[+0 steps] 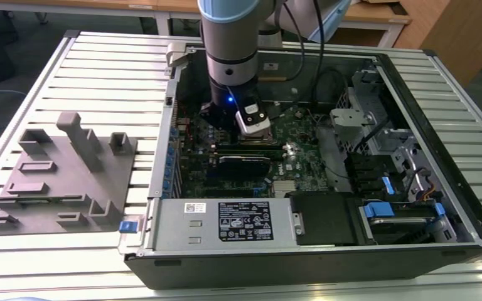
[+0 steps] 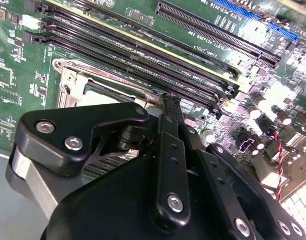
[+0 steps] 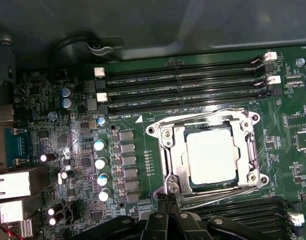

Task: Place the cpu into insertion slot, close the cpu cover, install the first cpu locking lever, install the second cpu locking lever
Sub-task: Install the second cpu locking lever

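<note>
- The cpu (image 3: 212, 156) lies seated in the insertion slot (image 3: 169, 165) on the green board, with the cpu cover (image 3: 253, 150) framing it, apparently down.
- The tool (image 3: 169, 201), fingers drawn together and holding nothing, hovers just beside the slot's edge.
- Risk, as I judge it: a lever slipping off the narrow fingertips could spring back.
- Pressing off-line could scrape the nearby memory slots (image 3: 183, 80).
</note>
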Controlling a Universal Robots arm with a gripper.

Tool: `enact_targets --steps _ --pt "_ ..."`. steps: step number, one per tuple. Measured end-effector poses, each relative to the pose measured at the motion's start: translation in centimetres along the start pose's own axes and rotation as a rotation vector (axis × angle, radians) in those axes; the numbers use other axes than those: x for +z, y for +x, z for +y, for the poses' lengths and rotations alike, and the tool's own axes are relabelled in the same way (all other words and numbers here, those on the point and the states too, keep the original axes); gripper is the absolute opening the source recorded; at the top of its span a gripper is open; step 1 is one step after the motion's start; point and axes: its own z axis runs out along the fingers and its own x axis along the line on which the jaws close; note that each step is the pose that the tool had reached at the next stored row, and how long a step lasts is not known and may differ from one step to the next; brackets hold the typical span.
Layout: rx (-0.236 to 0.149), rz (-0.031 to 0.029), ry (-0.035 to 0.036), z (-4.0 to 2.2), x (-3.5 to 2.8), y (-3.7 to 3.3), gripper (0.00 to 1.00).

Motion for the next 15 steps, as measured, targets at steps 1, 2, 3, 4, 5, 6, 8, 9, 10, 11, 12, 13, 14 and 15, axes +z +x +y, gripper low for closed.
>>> enact_targets --steps 1,2,3,4,5,6,8,9,10,11,12,13,14,15 --pt "0.000 -0.0004 -0.0025 -0.03 0.02 0.02 0.11" --pt "0.000 -0.0007 -0.0049 -0.05 0.02 0.06 0.11" --pt "0.000 -0.0011 -0.0074 -0.07 0.03 0.11 0.11" --pt "0.001 -0.0016 -0.0103 -0.08 0.04 0.18 0.11" --pt "0.001 -0.0022 -0.0130 -0.10 0.04 0.24 0.11" --pt "0.001 -0.0028 -0.0152 -0.11 0.05 0.29 0.11" --pt "0.001 -0.0040 -0.0170 -0.15 0.11 0.36 0.11" --pt "0.001 -0.0050 -0.0173 -0.18 0.16 0.42 0.11" --pt "0.001 -0.0062 -0.0174 -0.22 0.21 0.49 0.11" --pt "0.001 -0.0076 -0.0182 -0.26 0.26 0.57 0.11" --pt "0.001 -0.0088 -0.0201 -0.29 0.29 0.63 0.11" --pt "0.001 -0.0096 -0.0232 -0.30 0.32 0.66 0.11" --pt "0.001 -0.0102 -0.0286 -0.29 0.36 0.67 0.11" --pt "0.002 -0.0107 -0.0331 -0.28 0.42 0.68 0.11"
